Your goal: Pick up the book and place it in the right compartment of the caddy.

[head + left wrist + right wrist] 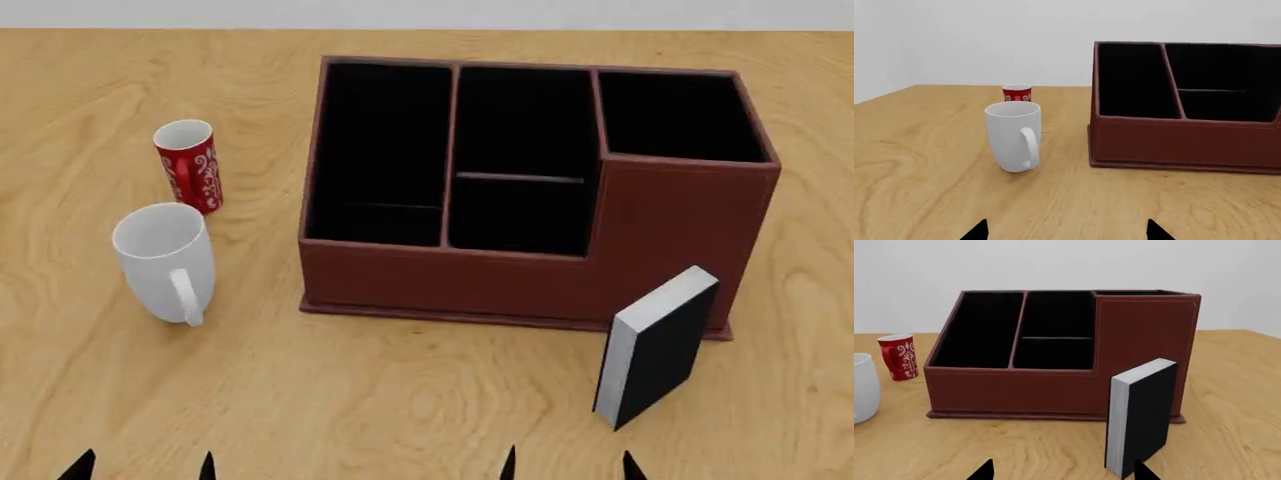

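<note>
Wooden table (400, 400): unlabelled book (657, 348) before caddy (534, 270)

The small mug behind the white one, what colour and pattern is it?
The small mug is red with white swirly markings and a red inside; the head view shows it best.

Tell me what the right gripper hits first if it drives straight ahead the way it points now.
Most likely the book, standing upright just ahead of the right gripper, slightly off-centre in the right wrist view; the caddy stands behind it.
</note>
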{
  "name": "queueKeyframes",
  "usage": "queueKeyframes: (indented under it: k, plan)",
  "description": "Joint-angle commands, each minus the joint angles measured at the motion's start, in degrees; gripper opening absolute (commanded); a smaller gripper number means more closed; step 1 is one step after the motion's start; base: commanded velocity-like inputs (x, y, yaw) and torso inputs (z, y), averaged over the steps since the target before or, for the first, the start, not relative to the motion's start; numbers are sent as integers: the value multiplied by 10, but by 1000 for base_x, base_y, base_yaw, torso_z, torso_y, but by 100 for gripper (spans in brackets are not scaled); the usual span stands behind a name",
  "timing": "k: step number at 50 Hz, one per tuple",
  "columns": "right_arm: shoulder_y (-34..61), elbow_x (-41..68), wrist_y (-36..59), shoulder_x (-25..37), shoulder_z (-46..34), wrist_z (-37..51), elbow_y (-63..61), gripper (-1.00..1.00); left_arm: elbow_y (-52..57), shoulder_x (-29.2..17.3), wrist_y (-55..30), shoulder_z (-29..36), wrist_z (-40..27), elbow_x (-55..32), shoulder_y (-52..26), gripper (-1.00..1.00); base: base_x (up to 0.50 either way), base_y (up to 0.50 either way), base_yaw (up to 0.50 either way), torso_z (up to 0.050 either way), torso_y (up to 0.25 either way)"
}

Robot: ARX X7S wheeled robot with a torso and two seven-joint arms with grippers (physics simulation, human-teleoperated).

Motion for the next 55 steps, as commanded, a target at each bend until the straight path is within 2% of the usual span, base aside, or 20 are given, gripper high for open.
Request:
queueKeyframes:
  k: [1,15,32,43,55]
  plan:
    - [11,18,69,20,0,17,-88,100,13,-10,31,8,-9,-18,5,100,0,0,0,0,0]
    - [73,41,202,51,14,34,-239,100,70,-24,102,25,-14,-16,30,100,0,0,0,0,0]
    - [200,93,418,73,42,63,-385,100,119,-38,172,35,-35,0,54,100,0,0,0,0,0]
    - [247,115,489,82,51,72,-437,100,153,-44,234,35,-58,34,74,100,0,0,0,0,0]
    - [306,151,573,85,77,81,-495,100,171,-48,262,31,-81,53,86,100,0,0,0,0,0]
